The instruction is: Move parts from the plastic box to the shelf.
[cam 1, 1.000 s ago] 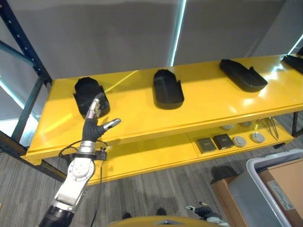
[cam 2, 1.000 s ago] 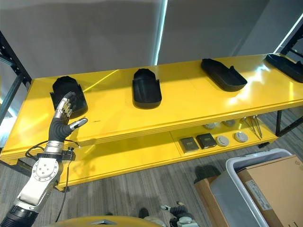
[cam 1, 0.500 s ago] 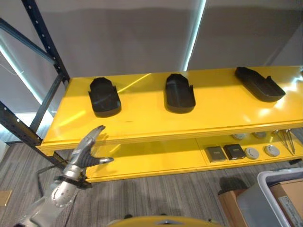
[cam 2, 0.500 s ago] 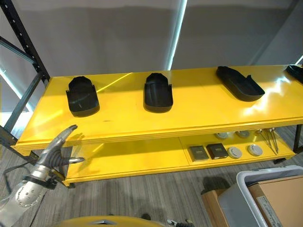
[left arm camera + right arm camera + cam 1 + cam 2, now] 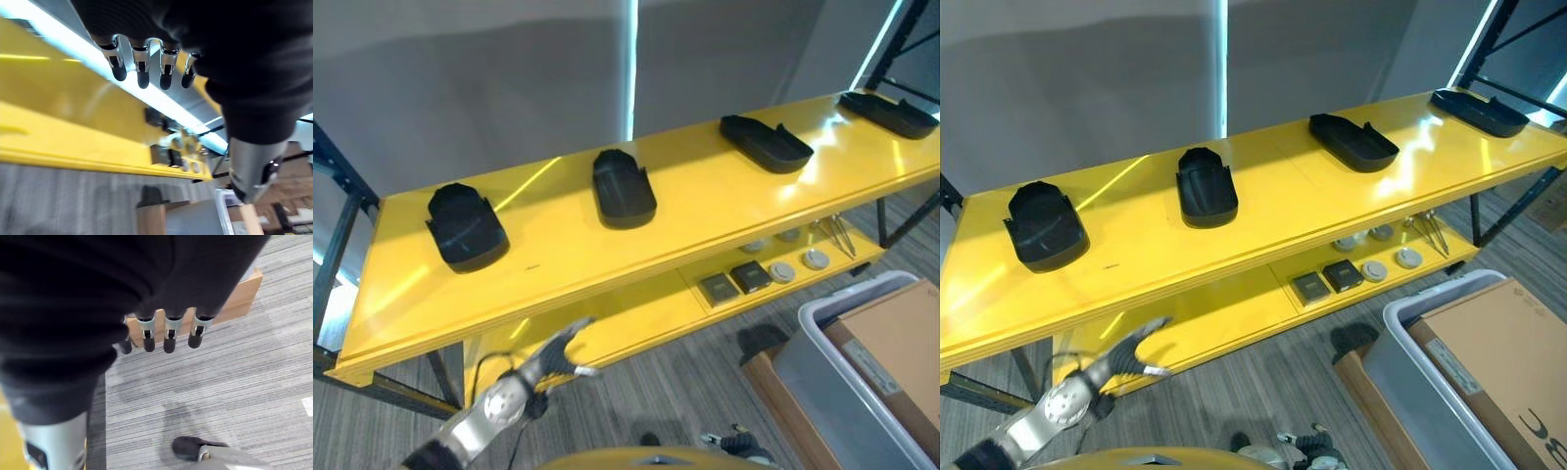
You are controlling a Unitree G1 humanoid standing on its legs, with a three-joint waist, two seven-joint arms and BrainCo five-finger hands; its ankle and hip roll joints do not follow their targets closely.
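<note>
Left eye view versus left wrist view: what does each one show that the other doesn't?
Left eye view alone: four black parts on the top shelf, the nearest-left one, plus the grey plastic box holding a cardboard carton.

Left wrist view alone: a close look at the left hand, its fingers straight and empty.

Both: the yellow shelf and the small items on its lower level, and the left hand, open below the shelf edge.

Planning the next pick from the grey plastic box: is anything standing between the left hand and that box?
Nothing visible does. The left hand hangs open and empty low before the yellow shelf; bare carpet lies between it and the plastic box, which holds a cardboard carton.
</note>
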